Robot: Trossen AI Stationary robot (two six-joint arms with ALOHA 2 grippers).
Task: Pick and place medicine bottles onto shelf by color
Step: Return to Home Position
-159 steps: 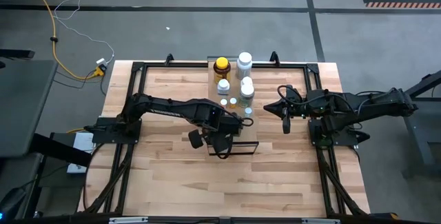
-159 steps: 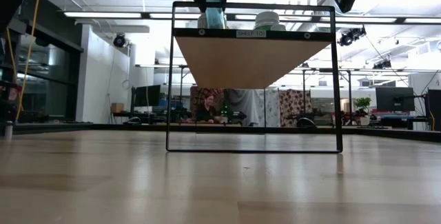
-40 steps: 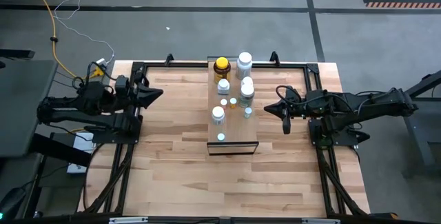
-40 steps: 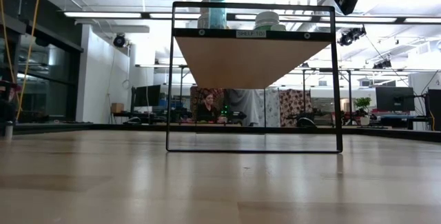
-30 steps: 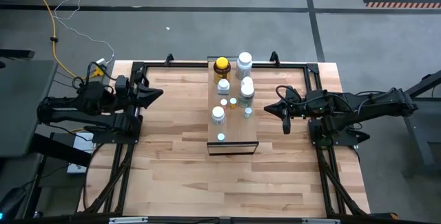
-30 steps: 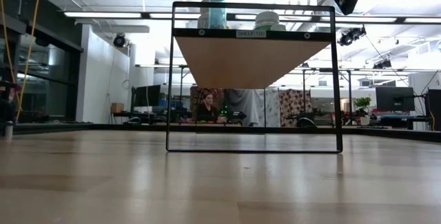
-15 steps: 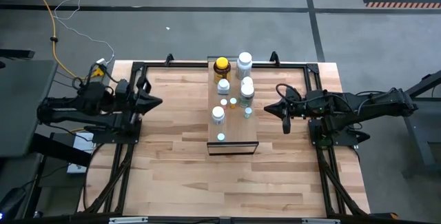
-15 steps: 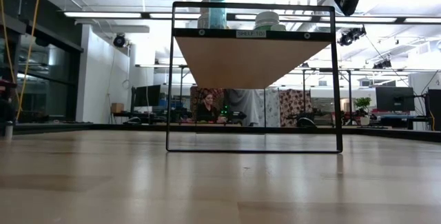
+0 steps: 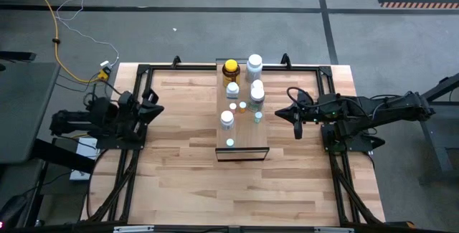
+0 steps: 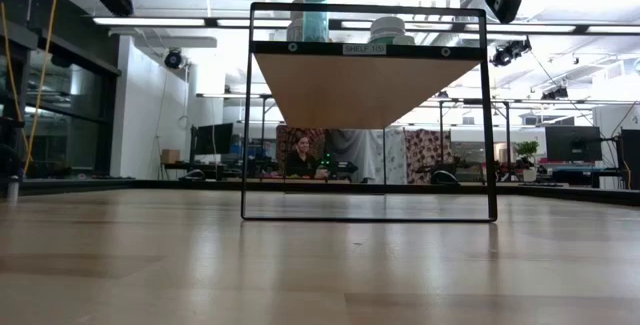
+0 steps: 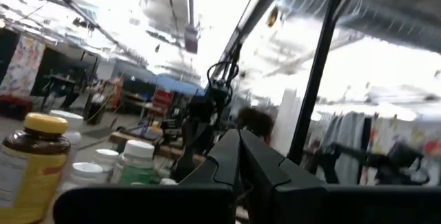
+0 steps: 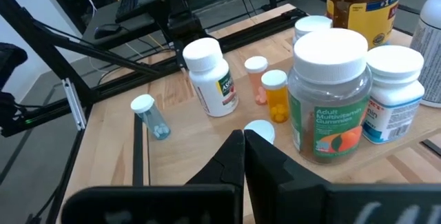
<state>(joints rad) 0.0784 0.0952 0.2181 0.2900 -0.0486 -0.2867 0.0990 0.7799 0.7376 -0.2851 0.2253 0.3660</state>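
Drawn farther back than a second earlier, the left gripper (image 9: 153, 108) sat at the table's left edge, well apart from the shelf (image 9: 251, 135), its fingers pressed together on nothing. The right gripper (image 9: 290, 111) hovered just beside the shelf's right side, its fingers likewise pressed together and empty. The medicine bottles (image 9: 257, 89) stood upright on the shelf: an amber bottle with a yellow cap (image 9: 230, 69) and 1 white bottle (image 9: 254, 63) at the far end, a light-blue vial (image 9: 229, 143) alone near the front edge, and smaller ones between.
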